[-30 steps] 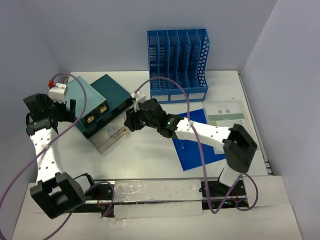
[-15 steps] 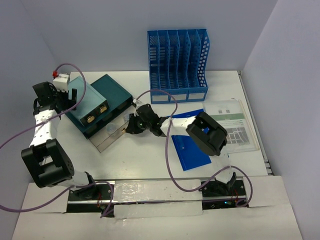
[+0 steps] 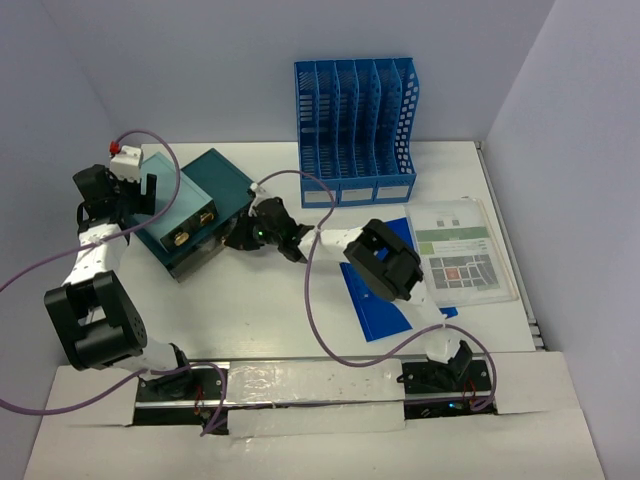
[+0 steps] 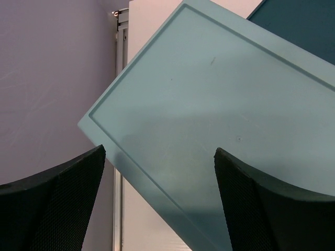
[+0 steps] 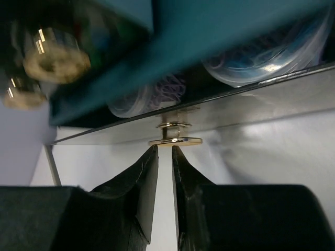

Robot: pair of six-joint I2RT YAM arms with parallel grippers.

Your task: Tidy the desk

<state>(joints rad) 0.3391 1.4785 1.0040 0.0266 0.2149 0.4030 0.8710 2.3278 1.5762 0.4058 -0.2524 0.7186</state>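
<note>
Right gripper (image 5: pixel 165 149): my fingers sit nearly together with only a thin slit between them. The tips butt against the brass knob (image 5: pixel 175 140) of the clear drawer (image 5: pixel 261 99) straight ahead. The contact is at the very tips, so I cannot tell whether I pinch the knob's rim or merely press it. Judgement: this narrow stance makes a firm nose for seating the drawer into the teal drawer unit (image 3: pixel 215 185).

Left gripper (image 4: pixel 159 151): spread wide and empty. A pale teal lid (image 4: pixel 209 104) lies just beyond both fingers, and I am probably placed here to brace the unit.

The desk (image 3: pixel 270 310) lies beneath both grippers.
</note>
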